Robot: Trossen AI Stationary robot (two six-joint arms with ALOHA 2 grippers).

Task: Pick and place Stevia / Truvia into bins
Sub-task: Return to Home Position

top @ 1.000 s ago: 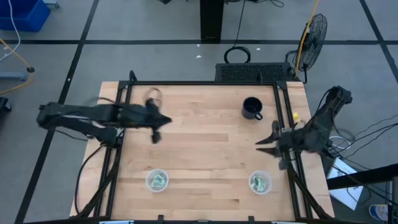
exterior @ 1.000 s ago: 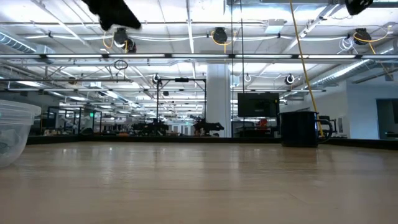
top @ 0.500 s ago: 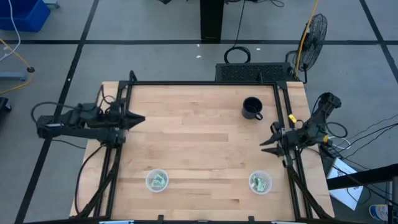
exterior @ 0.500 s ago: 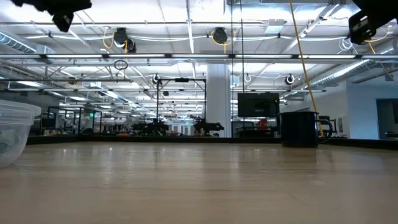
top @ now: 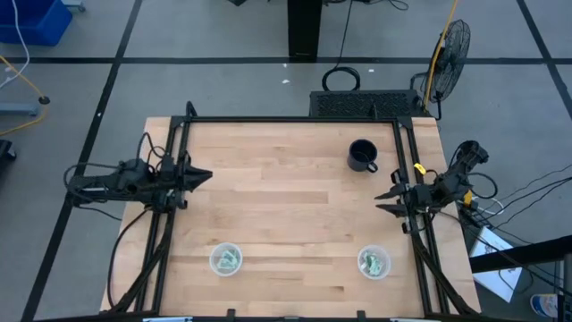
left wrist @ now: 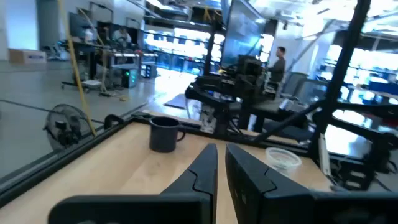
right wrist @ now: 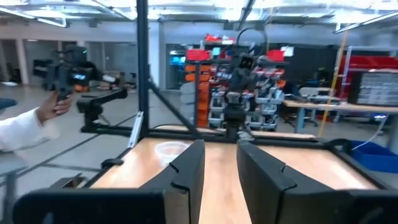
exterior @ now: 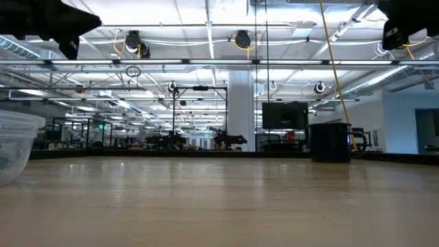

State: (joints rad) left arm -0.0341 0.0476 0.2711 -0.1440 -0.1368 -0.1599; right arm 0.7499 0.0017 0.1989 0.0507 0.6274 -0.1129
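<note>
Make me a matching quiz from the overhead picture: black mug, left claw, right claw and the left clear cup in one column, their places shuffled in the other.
Things:
1. black mug
2. left claw
3. right claw
4. left clear cup

Places:
a. at the right edge of the table
b. near the overhead view's bottom edge, green packets inside
c. at the table's left edge
d. upper right of the tabletop, standing alone

Pairs: 1-d, 2-c, 3-a, 4-b.

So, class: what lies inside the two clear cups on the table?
The left cup and the right cup each hold green and white packets. They lie piled, so lower ones are covered and uncountable.
</note>
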